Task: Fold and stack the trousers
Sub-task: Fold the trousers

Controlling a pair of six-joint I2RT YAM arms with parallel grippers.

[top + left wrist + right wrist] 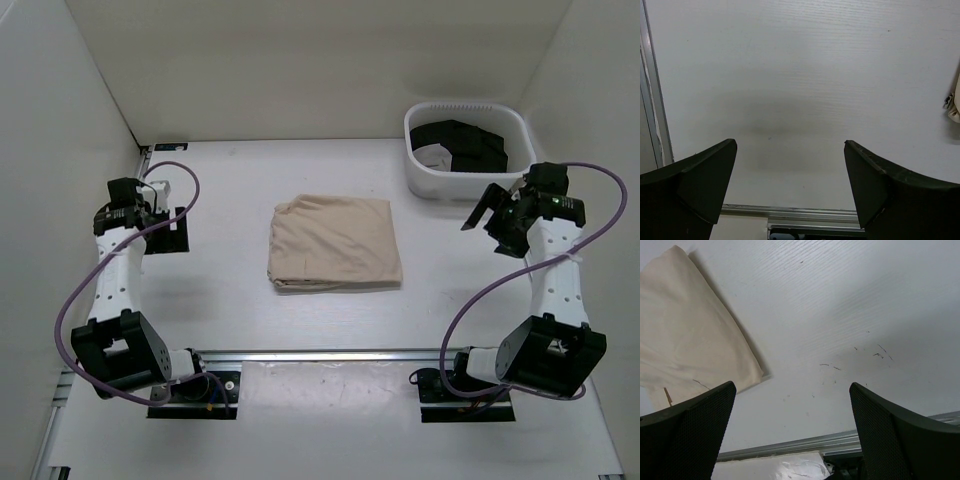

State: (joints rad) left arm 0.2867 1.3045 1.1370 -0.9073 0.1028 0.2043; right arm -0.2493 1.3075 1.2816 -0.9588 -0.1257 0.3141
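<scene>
The trousers (335, 243) lie in the middle of the bench (220, 330), folded into a neat, almost square pad with a few soft wrinkles. No long legs stick out, so the folding looks done. The left hand (790, 144) is wide open and holds nothing. It hangs over bare bench on the left side, well away from the cloth, and only a tiny bit of the trousers shows at the edge of its view. The right hand (792, 385) is wide open and holds nothing too. It hangs on the right side, near one corner of the pad but not touching it. A white basket (420, 180) stands at the far right with dark clothes (460, 145) in it. I cannot tell if those need folding next. If not, the job looks about finished.
</scene>
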